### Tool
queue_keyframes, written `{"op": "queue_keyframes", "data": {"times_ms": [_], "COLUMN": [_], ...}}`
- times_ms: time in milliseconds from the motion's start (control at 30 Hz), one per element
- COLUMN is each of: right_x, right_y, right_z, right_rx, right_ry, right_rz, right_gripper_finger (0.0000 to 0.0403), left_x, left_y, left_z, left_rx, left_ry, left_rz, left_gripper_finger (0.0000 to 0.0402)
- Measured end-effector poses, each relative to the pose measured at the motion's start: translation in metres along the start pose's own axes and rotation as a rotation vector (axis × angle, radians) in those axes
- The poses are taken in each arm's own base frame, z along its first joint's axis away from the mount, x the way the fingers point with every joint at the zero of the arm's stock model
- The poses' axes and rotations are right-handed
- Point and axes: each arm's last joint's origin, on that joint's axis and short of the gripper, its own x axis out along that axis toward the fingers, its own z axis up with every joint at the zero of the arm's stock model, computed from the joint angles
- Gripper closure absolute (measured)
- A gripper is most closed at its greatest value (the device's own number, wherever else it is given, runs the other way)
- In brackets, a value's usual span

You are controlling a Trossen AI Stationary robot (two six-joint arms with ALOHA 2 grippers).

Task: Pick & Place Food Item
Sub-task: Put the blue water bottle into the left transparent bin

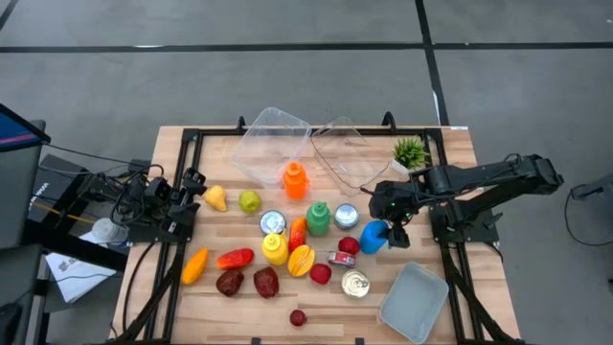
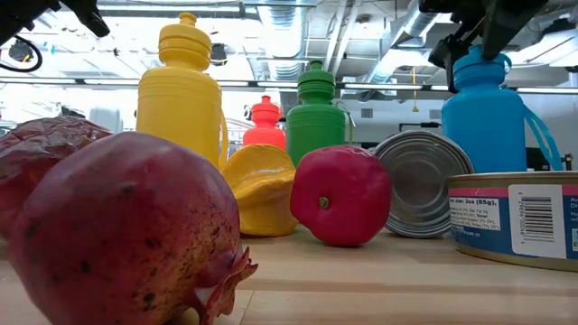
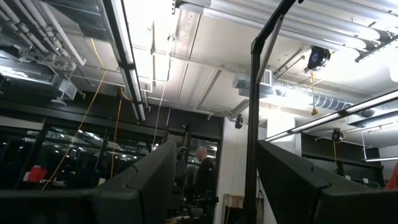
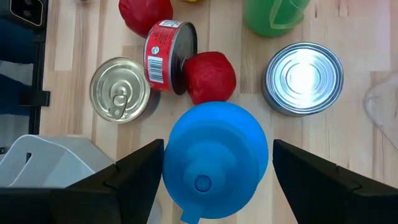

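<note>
- Two arms in my view; the right gripper (image 4: 214, 165) hangs directly over the blue bottle (image 4: 214, 158), fingers spread apart on either side of it and not yet clamped; the left gripper (image 1: 192, 196) waits at the left edge of the table, its fingers apart and empty, pointing up into the room.
- The blue bottle stands upright on the wooden table (image 1: 460, 163), right of the middle; a red fruit (image 4: 210, 76) sits just beside it, with a tipped labelled can (image 4: 166, 55) against that fruit and a silver can (image 4: 304, 78) near.
- My worry: the neighbours are close; a finger coming down could nudge the red fruit or silver can, or tip the bottle if the fingers close off-centre.
- The bottle looks smooth, rounded hard plastic with a narrow capped neck; I judge it light and likely to slip if squeezed high on the shoulder.
</note>
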Motion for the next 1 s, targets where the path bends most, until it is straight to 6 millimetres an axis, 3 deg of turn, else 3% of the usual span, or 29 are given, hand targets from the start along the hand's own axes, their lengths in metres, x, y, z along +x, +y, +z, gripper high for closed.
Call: {"op": "queue_keyframes", "data": {"times_ms": [233, 500, 833, 1000], "right_x": [0.000, -0.001, -0.003, -0.026], "right_y": [0.000, -0.001, 0.000, 0.004], "right_z": [0.000, -0.002, -0.003, 0.006], "right_rx": [0.002, 0.017, 0.044, 0.042], "right_ry": [-0.003, 0.010, 0.017, -0.029], "right_rz": [-0.024, -0.029, -0.021, -0.014], "right_gripper_finger": [0.0121, 0.0198, 0.0198, 0.0191], "left_x": [0.000, 0.000, 0.000, 0.000], "left_y": [0.000, 0.000, 0.001, 0.001], "left_z": [0.000, 0.000, 0.000, 0.000], "left_rx": [0.000, 0.000, 0.000, 0.000], "left_ry": [0.000, 0.000, 0.000, -0.001], "left_rz": [0.000, 0.014, 0.045, 0.045], "left_gripper_finger": [0.0192, 0.0192, 0.0192, 0.0192]}}
